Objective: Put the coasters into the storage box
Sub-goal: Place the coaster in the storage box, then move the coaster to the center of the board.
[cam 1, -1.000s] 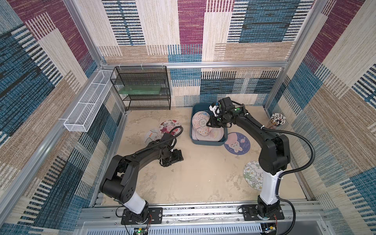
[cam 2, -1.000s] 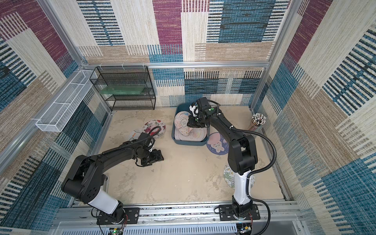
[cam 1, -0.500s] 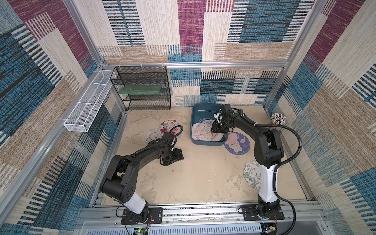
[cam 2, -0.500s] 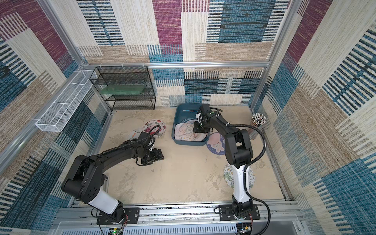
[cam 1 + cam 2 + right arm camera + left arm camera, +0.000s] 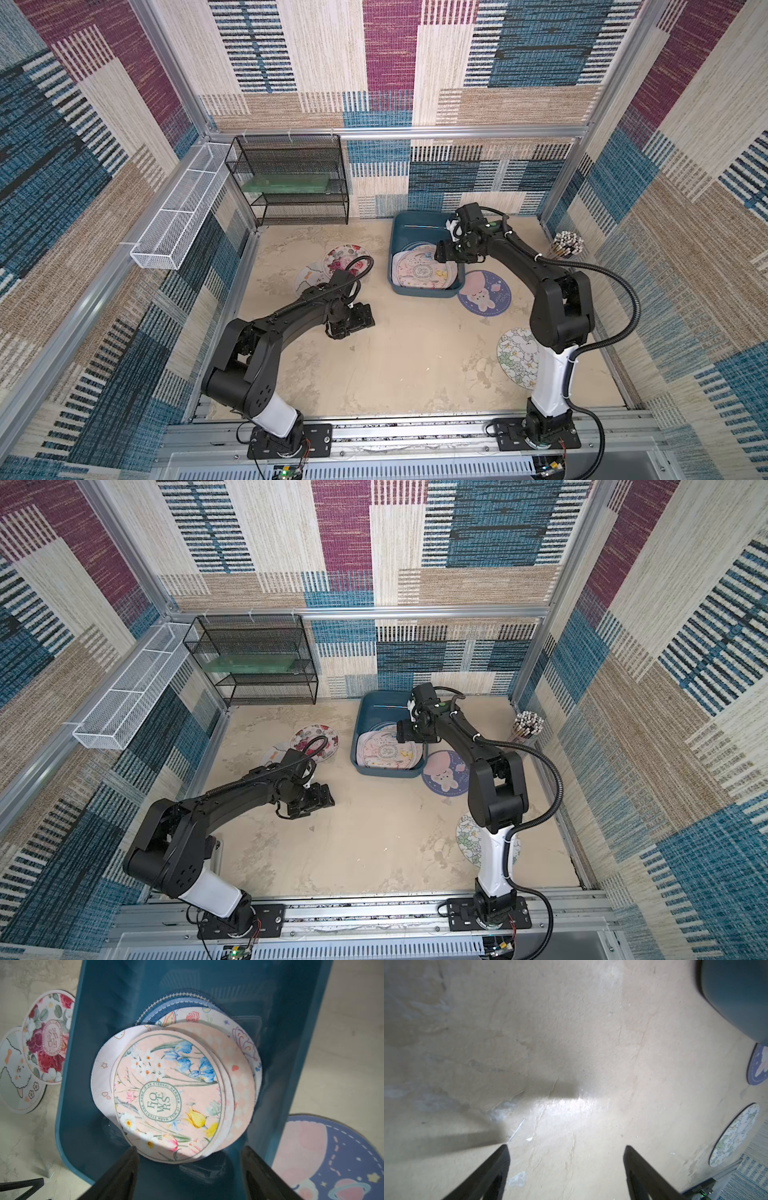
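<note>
Right gripper (image 5: 188, 1148) just released floral coaster (image 5: 168, 1093) into storage box (image 5: 93, 1043); jaws wide, empty. Left gripper (image 5: 564, 1147) wide, idle. Four coasters (image 5: 484, 293) remain outside.

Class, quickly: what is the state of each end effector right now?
Left end effector: open, holding nothing.
Right end effector: open, empty, above the coasters in the storage box.

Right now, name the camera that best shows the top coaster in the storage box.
The right wrist view: the pink flower coaster lies mid-frame, print readable. Both top views show it small; the left wrist view misses it.
</note>
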{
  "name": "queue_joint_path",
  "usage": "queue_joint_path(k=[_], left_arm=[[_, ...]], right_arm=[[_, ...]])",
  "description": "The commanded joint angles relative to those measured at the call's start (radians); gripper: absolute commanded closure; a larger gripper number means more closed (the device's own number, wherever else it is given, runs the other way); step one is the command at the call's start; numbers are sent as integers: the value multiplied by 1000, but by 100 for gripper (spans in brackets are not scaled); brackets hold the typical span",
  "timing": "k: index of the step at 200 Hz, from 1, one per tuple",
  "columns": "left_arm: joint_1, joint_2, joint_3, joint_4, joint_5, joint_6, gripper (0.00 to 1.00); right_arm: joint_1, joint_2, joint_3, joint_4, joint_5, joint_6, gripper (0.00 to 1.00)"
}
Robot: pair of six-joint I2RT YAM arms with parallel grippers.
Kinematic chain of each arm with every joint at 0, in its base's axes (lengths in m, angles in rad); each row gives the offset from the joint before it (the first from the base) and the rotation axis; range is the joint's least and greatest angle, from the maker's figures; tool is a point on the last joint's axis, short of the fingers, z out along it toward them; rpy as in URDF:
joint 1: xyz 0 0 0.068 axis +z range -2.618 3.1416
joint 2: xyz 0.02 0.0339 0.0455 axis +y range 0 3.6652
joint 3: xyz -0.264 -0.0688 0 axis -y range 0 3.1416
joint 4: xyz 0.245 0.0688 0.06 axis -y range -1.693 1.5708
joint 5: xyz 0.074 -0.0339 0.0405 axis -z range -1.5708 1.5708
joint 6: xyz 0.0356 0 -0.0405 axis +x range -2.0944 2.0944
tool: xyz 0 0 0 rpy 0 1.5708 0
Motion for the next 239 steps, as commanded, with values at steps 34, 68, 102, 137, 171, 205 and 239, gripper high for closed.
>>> queue_joint_path(k=[34, 68, 102, 137, 171, 205, 239], left_arm=[[-21, -7, 27, -12, 4, 11, 15], [-46, 9, 43, -13, 4, 20, 15], [-72, 30, 69, -12, 18, 35, 15], [-91, 50, 97, -13, 38, 48, 14], [-99, 70, 106, -9, 54, 58, 14], [-100, 76, 106, -6, 64, 67, 14], [-100, 76, 104, -6, 70, 74, 14]], right_arm=[[-79, -206, -203, 2, -66, 39, 20], [-177, -384, -396, -11, -100, 65, 20], [-266, -515, -542, -64, -92, 94, 17], [-408, -583, -724, -63, -78, 160, 8], [-559, -645, -839, -7, -44, 245, 1], [-691, -640, -919, 34, -50, 334, 5], [-803, -665, -969, 66, -3, 360, 5]])
